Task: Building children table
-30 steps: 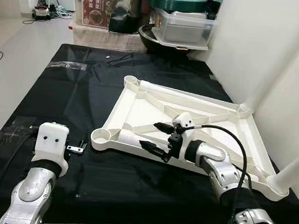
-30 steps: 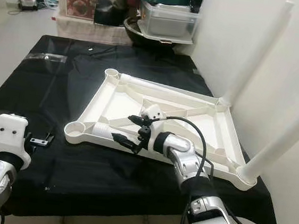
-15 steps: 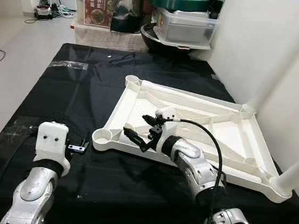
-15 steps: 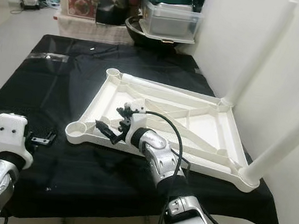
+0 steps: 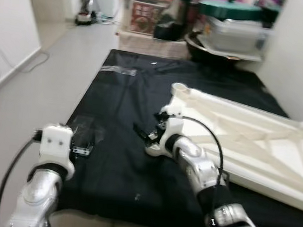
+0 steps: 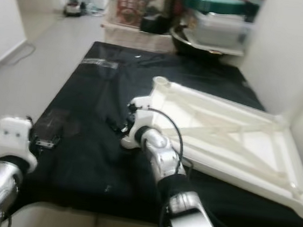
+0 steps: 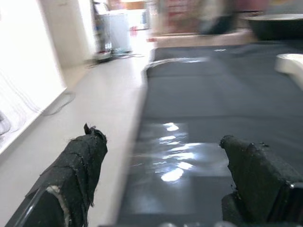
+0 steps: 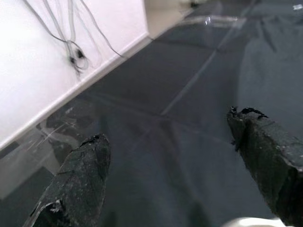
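- Right hand (image 5: 148, 133) spread wide, over the black cloth (image 5: 120, 105) beside the upturned white tabletop's (image 5: 247, 134) corner socket.
- Left hand (image 7: 165, 189) open too (near surface's front-left corner).

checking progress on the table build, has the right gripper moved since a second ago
Yes. The right gripper, open and empty, has swung to the robot's left: from over the white tabletop's rib, out past its corner socket edge, above the black cloth.
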Robot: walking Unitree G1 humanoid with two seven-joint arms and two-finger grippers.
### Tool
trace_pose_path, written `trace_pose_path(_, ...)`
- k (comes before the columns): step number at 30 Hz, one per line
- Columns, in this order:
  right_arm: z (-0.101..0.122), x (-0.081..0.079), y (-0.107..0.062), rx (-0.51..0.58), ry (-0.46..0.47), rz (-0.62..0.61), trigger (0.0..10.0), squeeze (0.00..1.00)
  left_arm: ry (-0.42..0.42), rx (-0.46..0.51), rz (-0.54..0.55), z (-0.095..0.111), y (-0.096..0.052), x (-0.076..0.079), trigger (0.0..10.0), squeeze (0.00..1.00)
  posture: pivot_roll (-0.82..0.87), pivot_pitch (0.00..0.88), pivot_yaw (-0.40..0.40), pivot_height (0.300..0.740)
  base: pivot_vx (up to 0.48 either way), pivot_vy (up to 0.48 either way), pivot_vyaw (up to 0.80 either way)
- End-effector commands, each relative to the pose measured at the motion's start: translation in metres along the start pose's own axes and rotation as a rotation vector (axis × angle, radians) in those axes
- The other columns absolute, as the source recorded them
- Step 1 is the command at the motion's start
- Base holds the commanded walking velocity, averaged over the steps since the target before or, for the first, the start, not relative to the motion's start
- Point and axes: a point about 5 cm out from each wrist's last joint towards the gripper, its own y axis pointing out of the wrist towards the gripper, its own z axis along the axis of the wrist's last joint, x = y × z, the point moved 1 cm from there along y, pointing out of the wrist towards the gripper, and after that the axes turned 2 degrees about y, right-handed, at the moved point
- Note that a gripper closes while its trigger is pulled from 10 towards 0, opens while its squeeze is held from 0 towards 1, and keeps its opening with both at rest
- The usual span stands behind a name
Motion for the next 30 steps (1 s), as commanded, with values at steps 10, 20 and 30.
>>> trace_pose_path(10,-0.004,0.024,0.004,-0.092,0.114,-0.243,10.0,0.0,-0.017,0.0,-0.006,0.001,0.001,0.002,10.0,0.0,0.1,0.0,-0.104,0.74,0.0,0.0,0.0)
trace_pose_path(20,-0.01,0.033,0.01,-0.173,0.239,-0.408,10.0,0.0,-0.001,-0.002,-0.017,-0.001,0.003,0.006,10.0,0.0,0.11,0.0,-0.106,0.74,0.0,0.0,0.0)
trace_pose_path(30,-0.013,0.021,0.019,-0.238,0.215,-0.378,10.0,0.0,0.003,0.003,-0.016,0.001,0.003,0.008,10.0,0.0,0.13,0.0,-0.125,0.74,0.0,0.0,0.0)
